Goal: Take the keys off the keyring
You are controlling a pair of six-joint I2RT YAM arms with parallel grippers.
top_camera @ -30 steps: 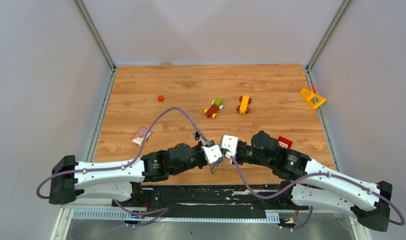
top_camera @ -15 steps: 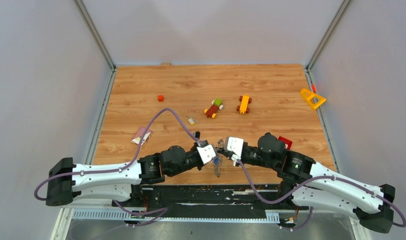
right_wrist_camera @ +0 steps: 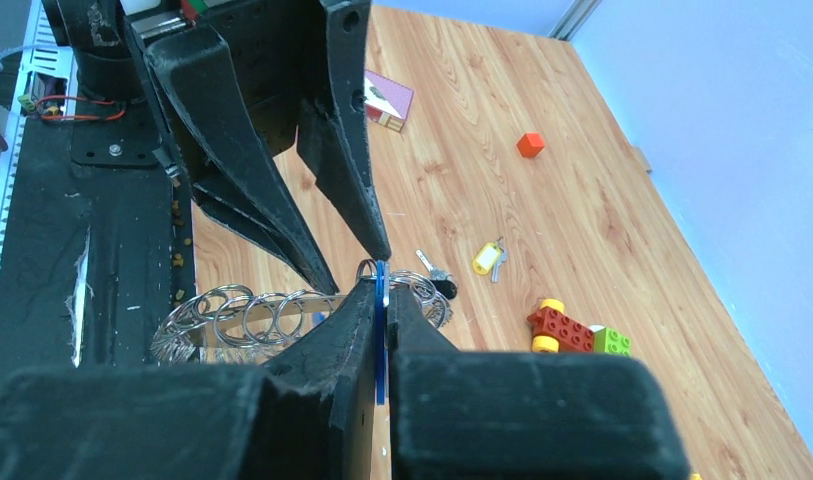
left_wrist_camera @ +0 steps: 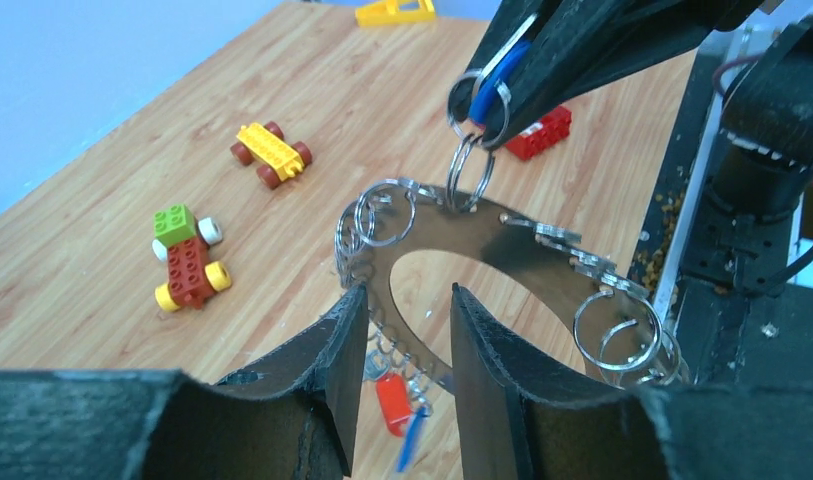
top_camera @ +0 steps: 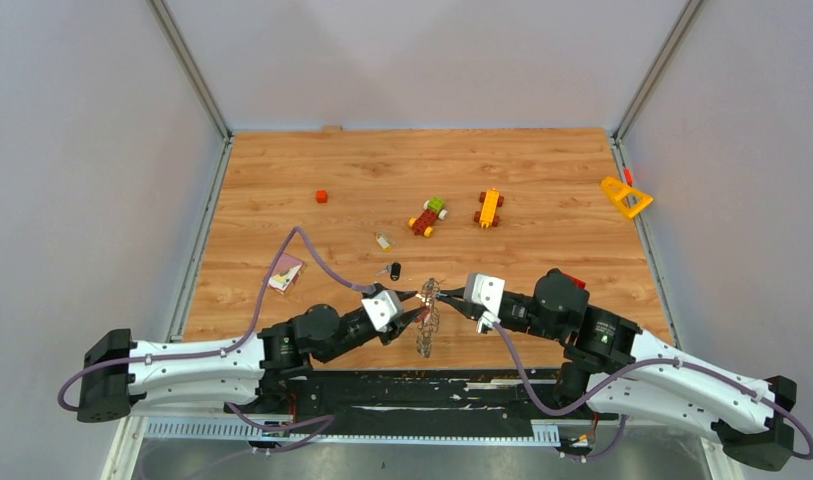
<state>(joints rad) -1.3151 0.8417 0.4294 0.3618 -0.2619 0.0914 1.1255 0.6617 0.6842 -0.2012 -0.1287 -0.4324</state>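
The keyring point(left_wrist_camera: 522, 245) hangs in the air between my two claws, its flat silver plate just past the tips of my left claw point(left_wrist_camera: 407, 292) and just below the tips of my right claw point(right_wrist_camera: 380, 285). My left claw stands parted. Its two dark fingers point(left_wrist_camera: 337, 370) sit astride the near rim of the plate, so the wide round hole shows through the gap between them. I cannot tell whether either pad touches the metal. My right claw is pinched tight on the blue key point(left_wrist_camera: 494, 80), held above and beyond my left fingertips. From that key a chain of small split rings point(left_wrist_camera: 472, 170) runs down to the top edge of the plate, so the ring's weight hangs from my right side. More loose split rings crowd the rim. A red key point(left_wrist_camera: 392, 402) and a second blue one point(left_wrist_camera: 412, 445) dangle from the lower rim, under my left fingers. Beyond both claws, on the table point(top_camera: 542, 170), a yellow-tagged key point(right_wrist_camera: 487, 258) and a black-headed key point(right_wrist_camera: 444, 288) lie off the ring, near each other.
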